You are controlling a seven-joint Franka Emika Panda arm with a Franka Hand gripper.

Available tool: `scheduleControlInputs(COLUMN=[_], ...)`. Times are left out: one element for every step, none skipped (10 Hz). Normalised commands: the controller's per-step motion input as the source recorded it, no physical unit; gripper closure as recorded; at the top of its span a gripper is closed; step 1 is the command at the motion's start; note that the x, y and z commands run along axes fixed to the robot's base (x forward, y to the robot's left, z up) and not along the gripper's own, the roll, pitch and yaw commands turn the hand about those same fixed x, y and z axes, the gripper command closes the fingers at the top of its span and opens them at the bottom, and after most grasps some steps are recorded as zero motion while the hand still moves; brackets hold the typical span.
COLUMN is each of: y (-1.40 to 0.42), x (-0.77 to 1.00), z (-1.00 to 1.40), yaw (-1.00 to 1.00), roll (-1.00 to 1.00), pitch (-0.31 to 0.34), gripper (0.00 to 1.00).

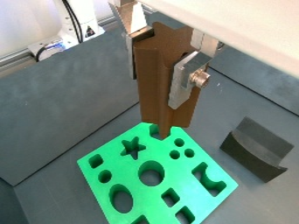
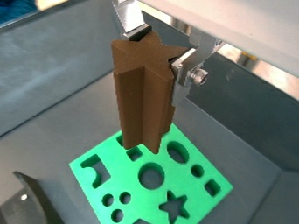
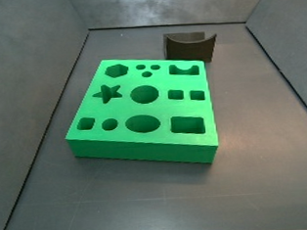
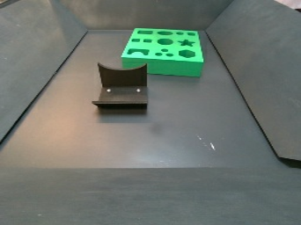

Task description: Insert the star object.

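The gripper (image 2: 176, 66) hangs above the green block (image 1: 158, 175), its jaws clenched on the star object (image 2: 143, 92), a tall brown ridged peg held upright with its lower end hovering over the block's face, apart from it as far as both wrist views show. Neither side view shows the gripper or the peg at all; they show only the green block lying flat on the dark worktop (image 3: 252, 180) and the dark grey notched block (image 3: 188, 46) standing just beyond it, toward the worktop's far edge in one of them. The star-shaped hole (image 1: 133, 147) is plainly visible in a wrist view, and the peg's foot seems to sit a little to one side of it, nearer the block's edge, so the step in hand looks to be alignment before descent. To do it well, I judge the peg should be shifted sideways until its cross-section sits squarely over the hole, then turned about its long axis until the ridges match the star's points. Only then lower slowly, keeping the peg vertical; a tilted or mis-rotated entry would likely catch on the rim and shove the block.
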Motion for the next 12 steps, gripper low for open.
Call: scheduleControlInputs(y=[0.0, 0.0, 0.02, 0.07, 0.07, 0.28, 0.39, 0.38, 0.02, -0.04, -0.17, -0.15], x=[0.0, -0.07, -0.1, -0.44, -0.14, -0.13, -0.28, -0.35, -0.56, -0.26, -0.17, -0.16], z=[-0.95, -0.97, -0.89, -0.77, -0.55, -0.22, -0.18, -0.38, -0.83, -1.0, -1.0, -1.0], yaw=[-0.54, -0.59, -0.67, -0.69, -0.26, 0.0, 0.0, -0.2, -0.67, -0.85, -0.86, -0.88], roll=[-0.05, -0.07, -0.1, -0.19, -0.31, -0.5, -0.5, -0.41, -0.15, -0.02, 0.0, 0.0], pitch=[-0.049, 0.0, 0.0, 0.0, 0.0, 0.0, -0.059, -0.14, -0.096, -0.033, -0.027, -0.027], gripper=[1.0, 1.0, 1.0, 1.0, 1.0, 1.0, 1.0, 1.0, 1.0, 1.0, 1.0, 1.0])
